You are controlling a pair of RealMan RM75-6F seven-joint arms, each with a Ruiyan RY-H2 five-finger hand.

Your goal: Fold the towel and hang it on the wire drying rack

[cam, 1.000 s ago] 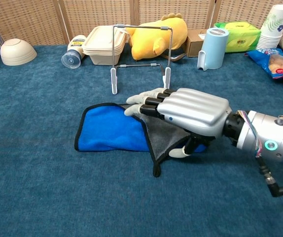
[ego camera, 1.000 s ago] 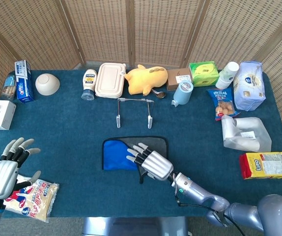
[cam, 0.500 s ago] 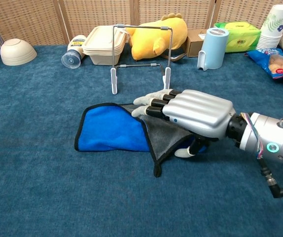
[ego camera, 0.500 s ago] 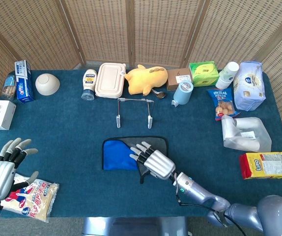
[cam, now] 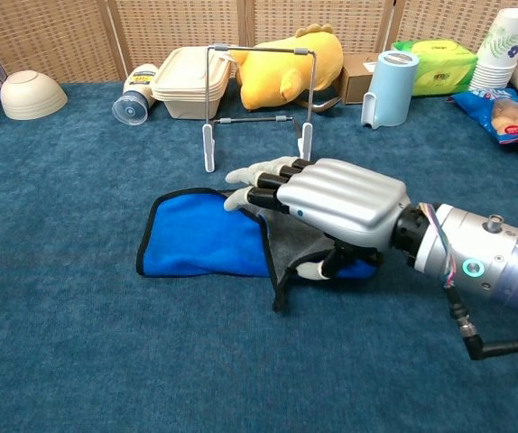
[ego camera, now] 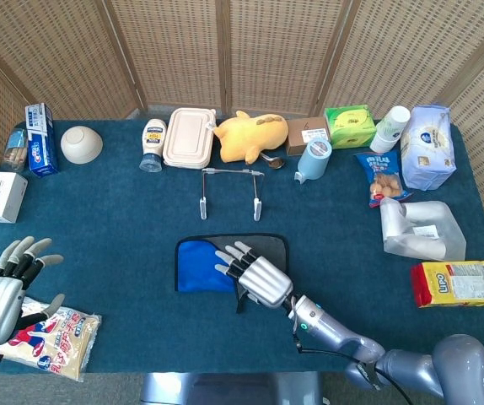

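A blue towel with a grey folded-over flap lies flat on the dark blue tablecloth, just in front of the wire drying rack. The silver right hand pinches the grey flap. The left hand hovers, fingers spread, holding nothing.

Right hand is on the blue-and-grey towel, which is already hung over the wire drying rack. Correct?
Not quite. The right hand is on the blue-and-grey towel, but the towel lies flat on the table, in front of the bare wire drying rack. The chest view shows it.
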